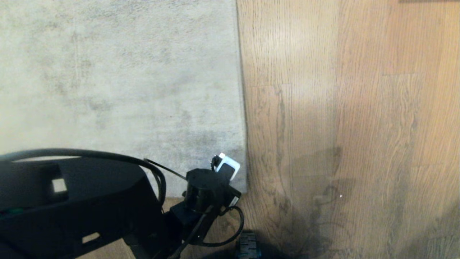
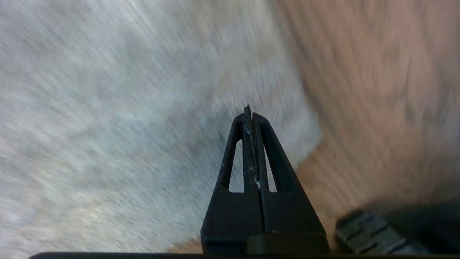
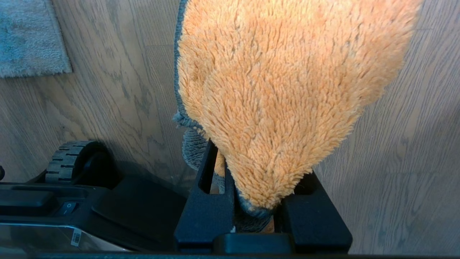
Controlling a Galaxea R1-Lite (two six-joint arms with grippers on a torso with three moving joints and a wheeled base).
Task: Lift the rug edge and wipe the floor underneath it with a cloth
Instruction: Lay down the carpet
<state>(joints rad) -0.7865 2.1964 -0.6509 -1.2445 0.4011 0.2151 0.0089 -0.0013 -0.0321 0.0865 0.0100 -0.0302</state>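
The grey-beige rug (image 1: 118, 79) lies flat on the left, and its rug edge (image 1: 243, 108) runs straight down to a corner (image 1: 245, 190). Brown wood-grain floor (image 1: 341, 126) fills the right side. My left arm's wrist (image 1: 208, 189) hangs over that corner. In the left wrist view my left gripper (image 2: 249, 112) is shut and empty, with its tips above the rug (image 2: 125, 126) near the corner (image 2: 314, 142). My right gripper (image 3: 251, 154) is shut on the orange cloth (image 3: 284, 90), whose grey part (image 3: 192, 147) shows beside one finger. The cloth drapes over the fingertips and hides them.
The robot's base (image 3: 118, 205) and a ribbed wheel (image 3: 70, 162) sit close under the right arm. The same kind of wheel (image 1: 248, 246) shows by the rug corner. A corner of the rug (image 3: 30, 43) also appears in the right wrist view.
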